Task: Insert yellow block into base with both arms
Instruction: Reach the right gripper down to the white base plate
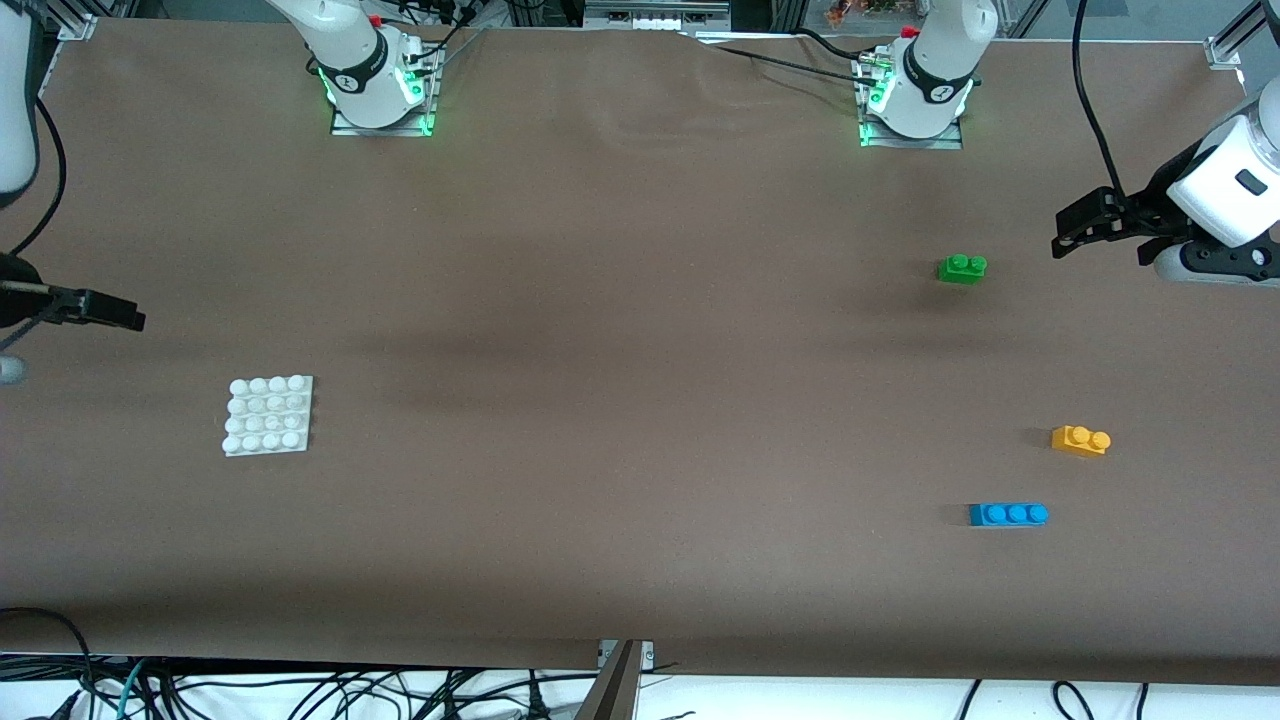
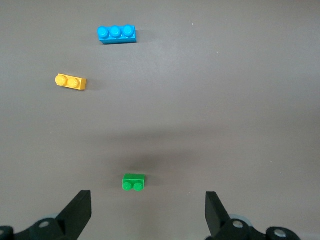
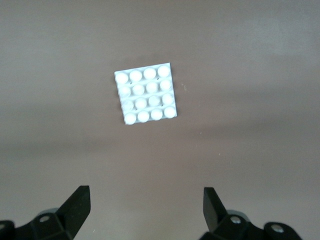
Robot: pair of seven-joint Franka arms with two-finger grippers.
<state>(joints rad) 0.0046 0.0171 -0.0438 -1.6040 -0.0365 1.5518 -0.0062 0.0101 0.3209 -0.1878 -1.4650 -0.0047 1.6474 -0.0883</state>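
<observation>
**Mia:** Where are the hands?

**Ben:** The left gripper [image 1: 1066, 232] hangs in the air at the left arm's end of the desk. Its fingers are wide apart and hold nothing. The right gripper [image 3: 145, 207] hangs at the right arm's end, wide apart too, and empty.

**Mia:** And the yellow block?

**Ben:** The yellow block [image 1: 1080, 440] lies flat on the desk near the left arm's end. The base [image 1: 268, 414] lies well apart from it, near the right arm's end.

**Mia:** What could go wrong?

**Ben:** I think the left gripper could grab the wrong brick. The green brick [image 1: 962, 268] lies closest to it, and the blue brick [image 1: 1008, 514] sits near the yellow one, closer to the front edge of the desk.

**Mia:** Anything else?

**Ben:** The block is small, so a crooked pinch may let it slip. And the base may slide when the block is pushed in, unless the right gripper holds it down.
</observation>
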